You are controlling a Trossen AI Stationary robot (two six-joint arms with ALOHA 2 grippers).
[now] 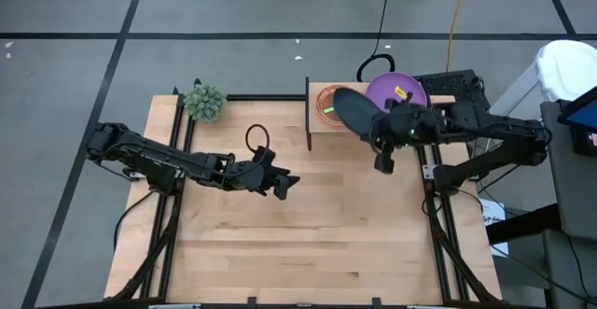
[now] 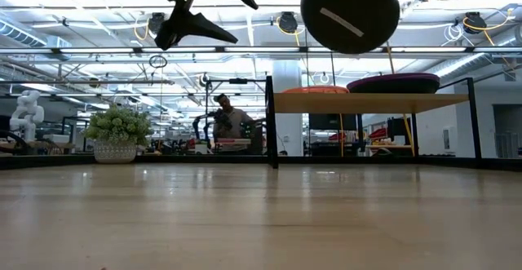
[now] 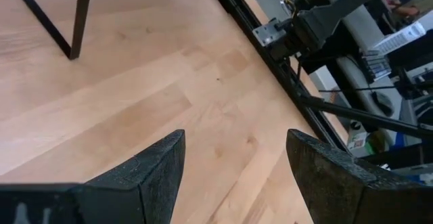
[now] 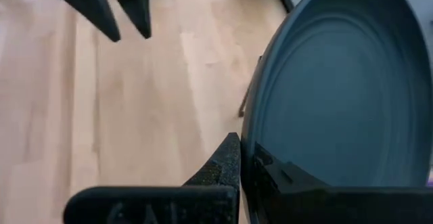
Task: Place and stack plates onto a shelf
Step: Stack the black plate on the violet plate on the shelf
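My right gripper is shut on a large dark teal plate, held high at the near edge of the shelf; the low view shows the plate well above the shelf top. On the shelf rest a pink-red plate with neon green showing in it and a purple plate. My left gripper hovers open over the table's middle left, with nothing between its fingers. My right gripper pinches the teal plate's rim between its two fingers. One finger lies against the plate's back; the other shows in front of the plate on its hollow side. The plate stands on edge, tilted, lifted clear of table and shelf.
A small spiky green plant in a white pot stands at the table's far left. The shelf's dark side panel stands on its left. Bare tabletop spreads toward the near edge. A person sits in the room behind.
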